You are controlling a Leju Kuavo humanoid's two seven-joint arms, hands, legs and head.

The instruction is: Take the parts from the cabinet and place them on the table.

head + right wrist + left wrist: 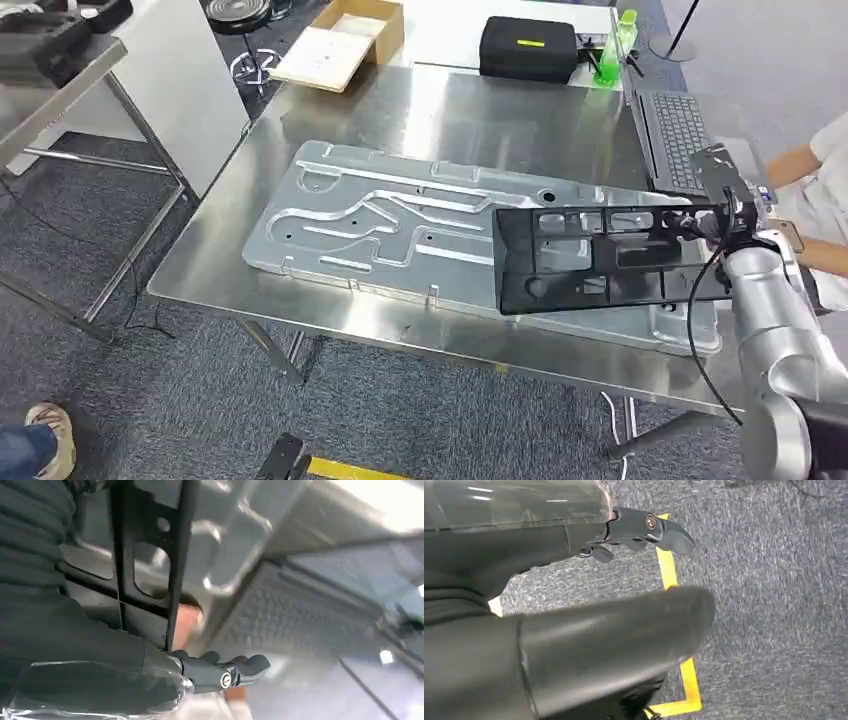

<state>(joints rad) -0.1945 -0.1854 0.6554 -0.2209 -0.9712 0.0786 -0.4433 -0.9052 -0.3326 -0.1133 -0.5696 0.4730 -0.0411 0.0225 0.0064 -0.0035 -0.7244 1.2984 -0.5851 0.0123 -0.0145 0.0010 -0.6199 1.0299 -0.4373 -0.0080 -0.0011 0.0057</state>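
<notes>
Gripping the black frame point(595, 262) by its end, the right hand point(735, 215) holds it flat just over the metal plate point(400, 225) on the table point(330, 110). Placing is under way; next it likely needs lowering and letting go. Left hand point(644, 530) hangs over carpet, fingers open, holding nothing.
</notes>
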